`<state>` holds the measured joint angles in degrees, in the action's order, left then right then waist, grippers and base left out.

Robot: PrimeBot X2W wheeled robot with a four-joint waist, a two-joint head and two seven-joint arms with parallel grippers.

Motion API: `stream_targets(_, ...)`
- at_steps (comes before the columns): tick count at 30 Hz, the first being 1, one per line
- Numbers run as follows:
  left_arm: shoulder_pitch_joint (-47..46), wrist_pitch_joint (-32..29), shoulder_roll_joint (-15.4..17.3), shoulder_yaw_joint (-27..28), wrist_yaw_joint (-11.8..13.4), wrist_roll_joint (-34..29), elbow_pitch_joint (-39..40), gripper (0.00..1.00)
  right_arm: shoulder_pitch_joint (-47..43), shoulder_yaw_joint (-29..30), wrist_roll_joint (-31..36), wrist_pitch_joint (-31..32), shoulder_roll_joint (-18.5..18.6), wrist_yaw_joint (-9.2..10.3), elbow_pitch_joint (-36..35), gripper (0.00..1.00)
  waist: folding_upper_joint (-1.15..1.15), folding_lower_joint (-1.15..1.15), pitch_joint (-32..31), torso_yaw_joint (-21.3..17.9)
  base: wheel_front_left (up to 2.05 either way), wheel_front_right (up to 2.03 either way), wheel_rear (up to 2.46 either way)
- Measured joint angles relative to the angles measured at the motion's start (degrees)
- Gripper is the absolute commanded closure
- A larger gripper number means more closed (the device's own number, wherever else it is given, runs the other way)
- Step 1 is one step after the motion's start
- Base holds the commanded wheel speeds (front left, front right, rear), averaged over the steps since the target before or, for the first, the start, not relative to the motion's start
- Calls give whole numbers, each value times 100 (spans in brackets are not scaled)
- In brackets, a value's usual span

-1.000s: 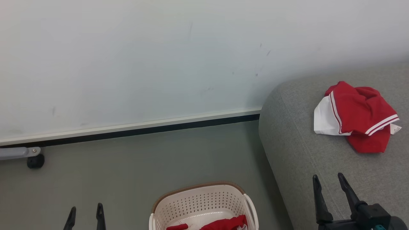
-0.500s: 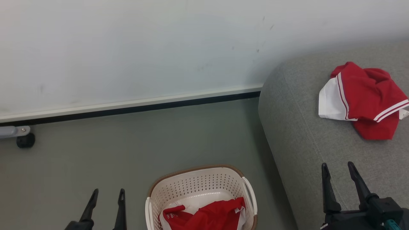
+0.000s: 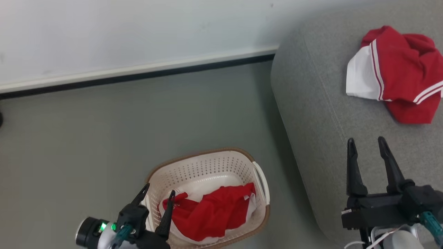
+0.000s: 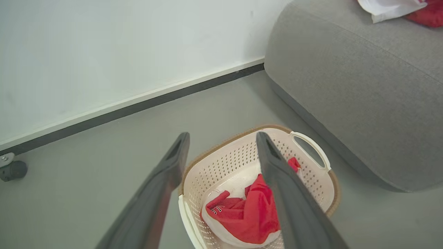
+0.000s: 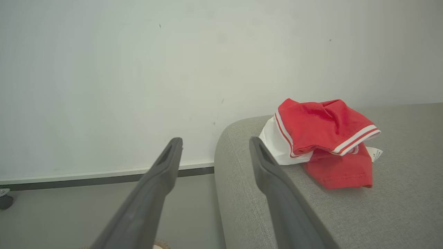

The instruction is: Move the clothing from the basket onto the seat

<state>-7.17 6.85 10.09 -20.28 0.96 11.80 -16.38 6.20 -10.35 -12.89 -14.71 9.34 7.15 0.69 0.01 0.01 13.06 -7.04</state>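
A cream basket (image 3: 211, 166) (image 4: 221, 166) with a brown rim stands on the floor beside the grey seat (image 3: 318, 110) (image 4: 363, 90) (image 5: 398, 207). Inside it lies a crumpled red garment (image 3: 211, 214) (image 4: 249, 214) with white parts and dark lettering. A second red-and-white garment (image 3: 398, 72) (image 5: 322, 145) lies bunched on the seat. My left gripper (image 3: 159, 195) (image 4: 221, 138) hovers open over the basket's left rim, empty. My right gripper (image 3: 367, 141) (image 5: 214, 145) stands open above the seat's front edge, short of the garment there.
A pale wall with a white and black skirting strip (image 3: 138, 72) runs behind the grey floor (image 3: 86, 138). A small dark castor (image 4: 12, 169) sits at the far left by the wall. Open floor lies left of the basket.
The head view has tilted down, so everything slid up the picture. My left gripper has come down and right to the basket's left rim. The right gripper stays open over the seat.
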Motion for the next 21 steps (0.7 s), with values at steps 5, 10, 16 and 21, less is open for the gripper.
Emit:
stream_targets(5,-443,-276,4,-163,-105,-183,-452,0,271,21,35,0,-83,0,-62,0,0,0,355,-174,0,0,0)
stream_targets(10,-874,-483,-15,-336,-255,-304,-850,0,479,-9,82,0,-199,1,-82,0,0,0,724,-343,0,0,0)
stream_targets(16,-1277,-693,54,-477,-404,-532,-1345,0,769,-109,102,0,-325,1,-136,0,0,0,1177,-524,0,0,0)
stream_targets(21,-1584,-869,108,-582,-458,-642,-1689,0,995,-126,134,0,-355,1,-196,0,1,1,1560,-661,0,0,0)
